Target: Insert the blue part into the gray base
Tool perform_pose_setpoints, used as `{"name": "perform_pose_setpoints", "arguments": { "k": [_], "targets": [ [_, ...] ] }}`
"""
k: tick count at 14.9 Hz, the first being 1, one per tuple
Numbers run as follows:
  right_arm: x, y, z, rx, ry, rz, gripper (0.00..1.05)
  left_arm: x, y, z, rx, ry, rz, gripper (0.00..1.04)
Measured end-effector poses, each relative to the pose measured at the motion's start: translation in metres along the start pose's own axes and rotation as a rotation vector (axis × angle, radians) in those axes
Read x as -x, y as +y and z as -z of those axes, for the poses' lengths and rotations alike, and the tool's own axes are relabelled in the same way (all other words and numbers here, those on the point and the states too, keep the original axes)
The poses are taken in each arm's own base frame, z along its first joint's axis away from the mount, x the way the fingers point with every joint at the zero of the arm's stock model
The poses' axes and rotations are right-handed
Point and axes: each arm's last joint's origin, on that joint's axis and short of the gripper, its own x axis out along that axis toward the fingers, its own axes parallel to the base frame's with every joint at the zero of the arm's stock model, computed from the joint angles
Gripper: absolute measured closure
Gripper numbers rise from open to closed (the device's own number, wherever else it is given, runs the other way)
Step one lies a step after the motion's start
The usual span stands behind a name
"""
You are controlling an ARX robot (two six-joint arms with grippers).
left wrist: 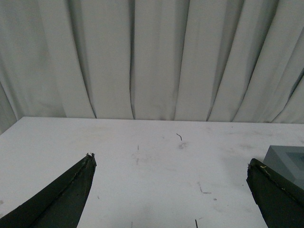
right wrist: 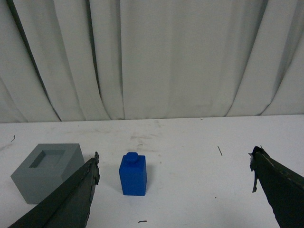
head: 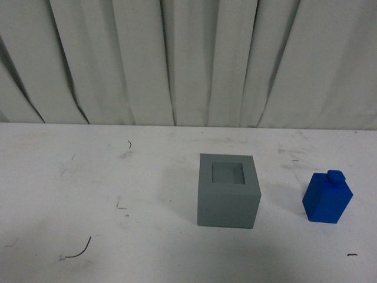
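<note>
The gray base (head: 228, 190) stands on the white table near the middle, its square recess facing up and empty. The blue part (head: 327, 197) stands upright to its right, knob on top, apart from the base. No arm shows in the front view. In the right wrist view the blue part (right wrist: 133, 174) stands ahead of my open right gripper (right wrist: 173, 164), nearer one finger, with the gray base (right wrist: 46, 176) beside it. My left gripper (left wrist: 171, 164) is open and empty over bare table; a corner of the gray base (left wrist: 287, 161) shows by one finger.
The white table (head: 88, 194) carries scuffs and small dark marks. A pleated white curtain (head: 188, 59) hangs along the table's far edge.
</note>
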Motion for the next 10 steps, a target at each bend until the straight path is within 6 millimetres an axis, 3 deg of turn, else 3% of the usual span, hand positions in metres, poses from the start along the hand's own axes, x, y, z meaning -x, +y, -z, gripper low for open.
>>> {"name": "perform_pose_setpoints", "arguments": {
  "k": [10],
  "targets": [
    [0.0000,0.0000,0.0000,0.000,0.000,0.000,0.06,0.0000,0.0000,0.0000,0.000,0.000,0.000,0.07]
  ]
}}
